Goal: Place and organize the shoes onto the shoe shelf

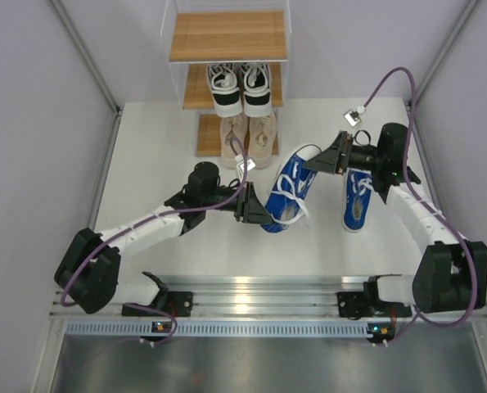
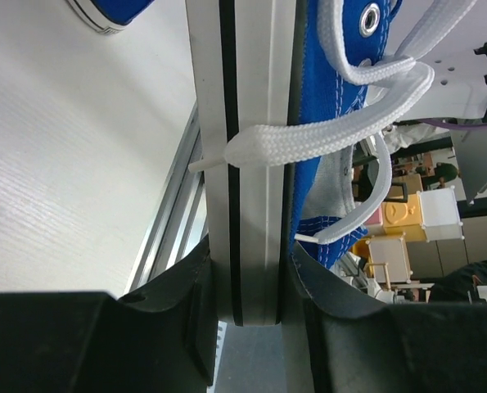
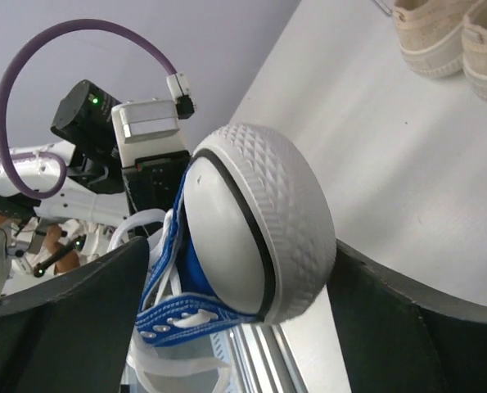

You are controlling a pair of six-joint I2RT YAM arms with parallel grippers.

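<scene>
Centre of top view: left gripper (image 1: 263, 214) clenched on sole of blue shoe (image 1: 292, 187); right gripper (image 1: 317, 161) released, jaws wide round its toe. Upper centre: shelf (image 1: 196, 86), lower tiers filled. Best: right closes on toe and takes shoe, left lets go and backs away.

top board (image 1: 228, 35) bare, beige pair (image 1: 233, 135) fills bottom board (image 1: 208, 135)

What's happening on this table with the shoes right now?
The left tool clamps one blue shoe by its sole, while the right tool stands open around its toe. The other blue shoe lies on the table. The black-and-white pair and beige pair already sit on the shoe shelf.
</scene>
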